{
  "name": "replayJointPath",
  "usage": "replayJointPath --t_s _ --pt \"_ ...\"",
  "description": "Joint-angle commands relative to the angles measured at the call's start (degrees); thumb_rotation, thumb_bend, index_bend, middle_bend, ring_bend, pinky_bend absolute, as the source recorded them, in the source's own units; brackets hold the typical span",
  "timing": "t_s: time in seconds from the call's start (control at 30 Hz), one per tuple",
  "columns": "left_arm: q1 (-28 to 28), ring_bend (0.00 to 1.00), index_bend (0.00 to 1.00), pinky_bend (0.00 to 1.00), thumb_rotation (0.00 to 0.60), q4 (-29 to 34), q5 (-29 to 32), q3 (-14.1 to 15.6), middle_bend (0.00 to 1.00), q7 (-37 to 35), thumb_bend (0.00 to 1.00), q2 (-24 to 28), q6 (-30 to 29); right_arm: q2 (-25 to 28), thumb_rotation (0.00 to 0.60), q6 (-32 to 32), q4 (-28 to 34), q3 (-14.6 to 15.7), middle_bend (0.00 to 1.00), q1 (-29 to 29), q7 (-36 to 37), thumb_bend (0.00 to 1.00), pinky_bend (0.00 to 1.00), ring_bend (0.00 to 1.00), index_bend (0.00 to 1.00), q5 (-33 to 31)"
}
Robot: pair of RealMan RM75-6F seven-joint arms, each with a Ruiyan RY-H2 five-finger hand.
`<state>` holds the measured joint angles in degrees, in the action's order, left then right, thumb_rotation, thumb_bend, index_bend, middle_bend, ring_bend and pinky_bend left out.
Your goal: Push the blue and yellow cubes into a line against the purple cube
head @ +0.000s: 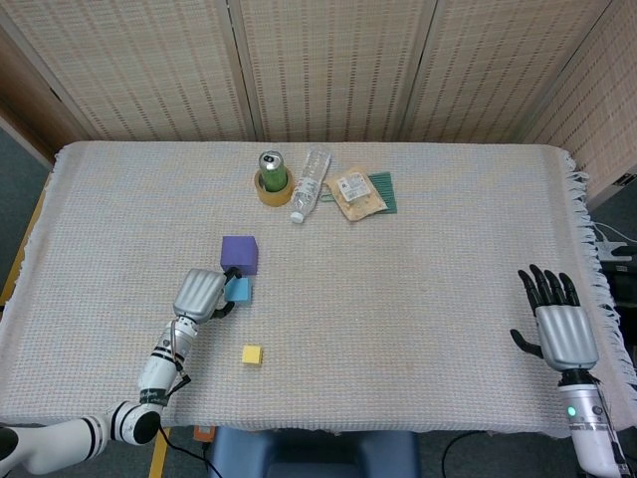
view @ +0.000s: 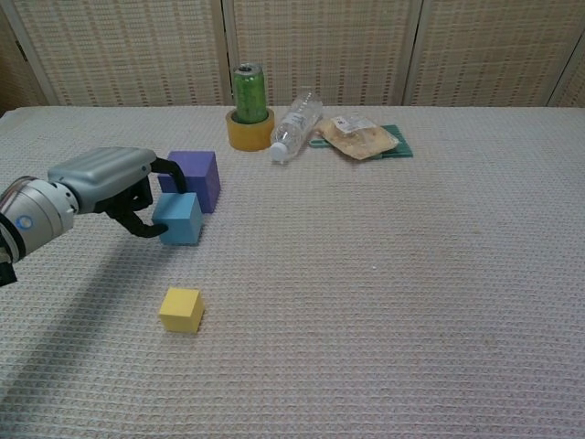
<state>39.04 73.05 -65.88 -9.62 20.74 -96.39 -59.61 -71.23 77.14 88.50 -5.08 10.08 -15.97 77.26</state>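
Nearest the camera, the yellow cube (view: 181, 309) sits alone at lower left of the chest view, well apart from the other two cubes and untouched. Risk: a push from one side only may spin it or send it past the line; contact should be square on the face opposite the blue cube.

Above it, the left robot hand (view: 117, 187) has its fingers curled around the near-left side of the blue cube (view: 179, 219), touching it. The blue cube lies just in front of the purple cube (view: 193, 178); from the head view the two appear to touch at a corner region, but whether their faces are flush cannot be told. Risk: further pushing may shove the purple cube out of place or leave the blue cube skewed. A curled finger may also drag the blue cube back on withdrawal.

The right robot hand (head: 556, 324) is spread, holding nothing, at lower right of the head view.

At upper centre, a green can (view: 248, 92) stands inside a yellow tape roll (view: 249, 131). Beside it lie a clear bottle (view: 294, 125), contents not discernible, and a sealed snack packet (view: 361, 136) on the tabletop (view: 439, 274)
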Motion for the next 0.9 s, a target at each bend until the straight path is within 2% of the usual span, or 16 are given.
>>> replayJointPath --t_s 0.03,0.3,0.47,0.9 --pt "0.30 1.00 0.48 1.00 0.600 -1.52 -0.54 0.03 1.00 -0.65 0.30 -0.66 0.38 -0.01 0.522 -0.05 0.02 -0.08 0.00 0.01 -0.05 0.00 0.00 0.00 0.00 -0.21" --pt "0.31 1.00 0.46 1.00 0.600 -3.42 -1.46 0.06 1.00 -1.73 0.31 -1.29 0.40 0.05 0.523 -0.43 0.17 -0.21 0.00 0.10 -0.46 0.00 0.00 0.00 0.00 -0.94" --pt "0.40 1.00 0.38 1.00 0.600 -4.34 -2.61 0.30 1.00 -2.33 0.30 -1.73 0.18 0.04 0.523 -0.26 0.32 -0.24 0.00 0.04 -0.57 0.00 0.00 0.00 0.00 -1.04" --pt "0.42 1.00 0.29 1.00 0.600 -5.64 -3.94 0.44 1.00 -3.63 0.31 -2.51 0.17 0.24 0.521 -0.20 0.55 -0.25 0.00 -0.02 -0.35 0.00 0.00 0.00 0.00 -1.18"
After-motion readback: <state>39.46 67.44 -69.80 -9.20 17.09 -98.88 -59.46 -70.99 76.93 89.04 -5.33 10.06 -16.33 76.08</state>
